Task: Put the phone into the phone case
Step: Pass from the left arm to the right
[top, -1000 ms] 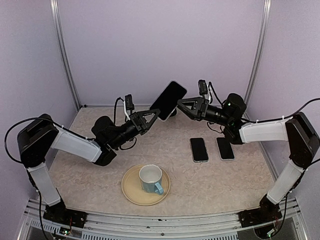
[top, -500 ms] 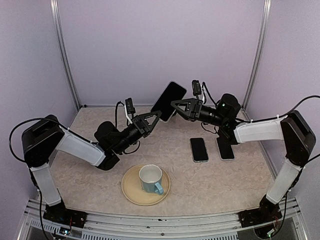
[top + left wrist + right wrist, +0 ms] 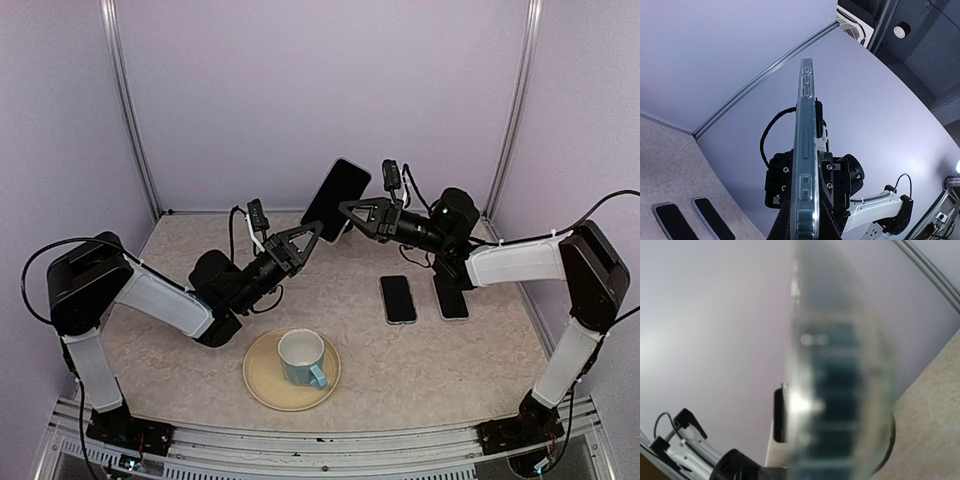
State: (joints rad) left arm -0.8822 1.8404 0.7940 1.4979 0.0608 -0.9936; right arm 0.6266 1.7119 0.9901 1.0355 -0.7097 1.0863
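Top external: left claw [image 3: 312, 233] clamped on cased phone [image 3: 336, 198], held aloft; right claw [image 3: 345, 208] alongside, grip unclear.

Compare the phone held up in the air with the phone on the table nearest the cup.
The held phone is raised and tilted; the table phone lies flat. The held phone is pinched by the left tool; the table phone is untouched. Both have dark rectangular faces.
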